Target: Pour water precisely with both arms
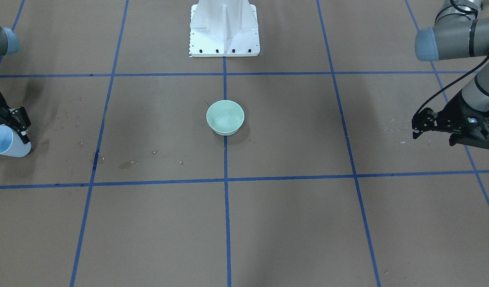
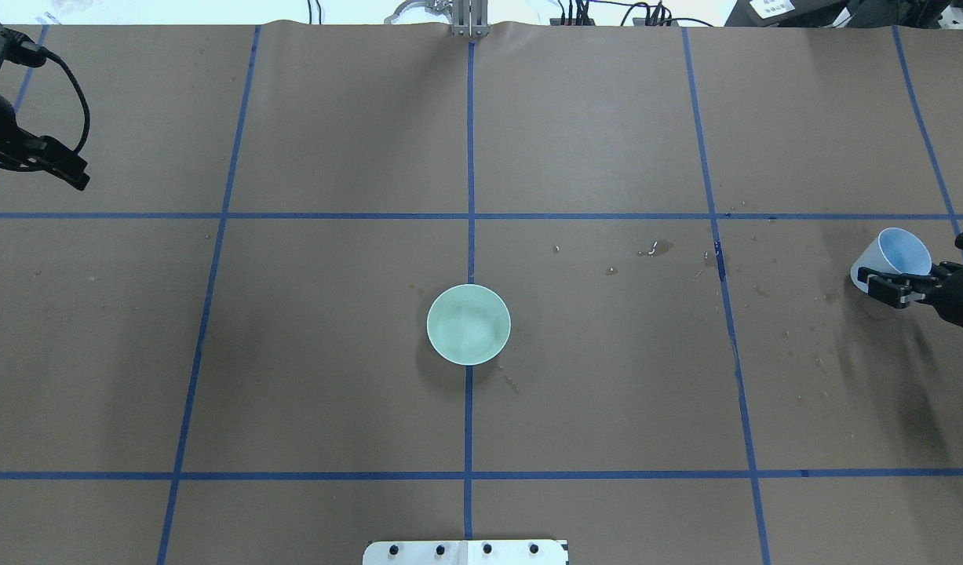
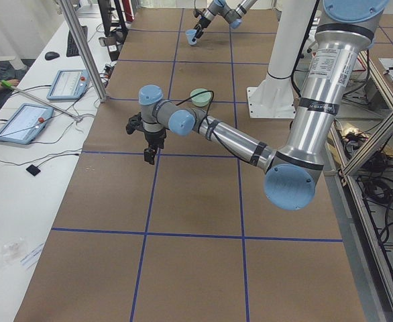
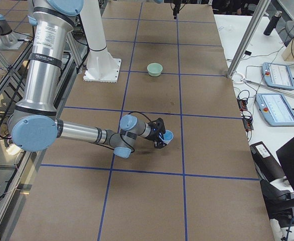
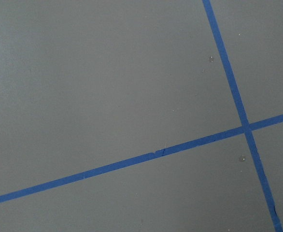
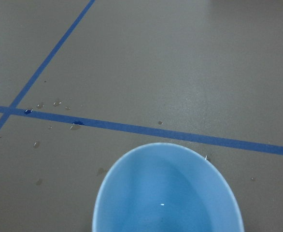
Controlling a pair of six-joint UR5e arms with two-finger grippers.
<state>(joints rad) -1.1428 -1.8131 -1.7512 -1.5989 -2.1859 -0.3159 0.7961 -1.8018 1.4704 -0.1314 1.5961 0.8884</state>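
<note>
You are getting only one legible mark. White capitals on the black body of the right gripper [image 1: 24, 129], which is gripping the blue cup [image 1: 5, 141], are reading "OBOTIQ", with the start cut off at the picture's edge. The left arm [image 3: 330, 74] and the right arm [image 4: 44, 44] are each carrying a strip of small dark print, too fine to read. A white card [image 2: 767, 7] beyond the bench [image 2: 607, 118] is showing characters you cannot make out.

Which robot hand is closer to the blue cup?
Right. The right gripper grips the tilted blue cup at its own end of the table. The left gripper hangs empty at the opposite end, past the green bowl.
</note>
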